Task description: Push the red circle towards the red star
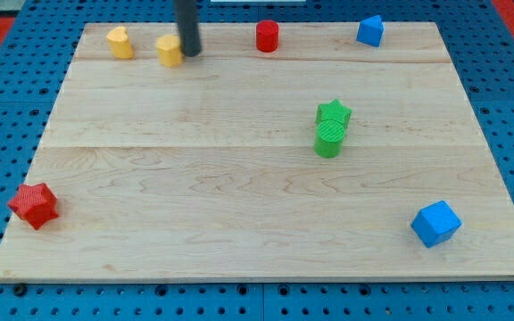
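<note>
The red circle point(267, 37) is a short red cylinder standing near the board's top edge, right of centre. The red star point(33, 204) lies at the board's bottom left corner, far from it. My tip point(189, 52) is the lower end of the dark rod coming down from the view's top. It sits just right of a yellow block point(169, 51), touching or nearly touching it, and well to the left of the red circle.
A second yellow block point(120, 42) sits at the top left. A blue block point(370, 31) is at the top right. A green star point(334, 114) touches a green cylinder point(329, 140) right of centre. A blue cube point(435, 223) is at the bottom right. The wooden board point(194, 178) rests on a blue pegboard.
</note>
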Tool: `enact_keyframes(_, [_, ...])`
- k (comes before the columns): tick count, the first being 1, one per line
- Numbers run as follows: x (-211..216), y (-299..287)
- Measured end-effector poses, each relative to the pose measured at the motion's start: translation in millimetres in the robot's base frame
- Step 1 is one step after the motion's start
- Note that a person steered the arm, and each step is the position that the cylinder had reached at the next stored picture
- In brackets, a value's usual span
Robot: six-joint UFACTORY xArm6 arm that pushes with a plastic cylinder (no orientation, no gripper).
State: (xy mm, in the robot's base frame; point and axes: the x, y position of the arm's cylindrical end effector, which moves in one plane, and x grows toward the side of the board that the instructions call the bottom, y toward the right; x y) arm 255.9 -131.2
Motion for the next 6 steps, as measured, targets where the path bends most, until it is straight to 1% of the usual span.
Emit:
enact_keyframes(1, [-1.9, -32.2])
enact_keyframes(2, [-30.0, 23.5])
enact_keyframes(3, [-63.2, 62.0])
enact_keyframes(4, [-63.6, 139.1])
enact_keyframes(5, [-46.4, 197.4])
enact_keyframes(6, [0.3, 193.7])
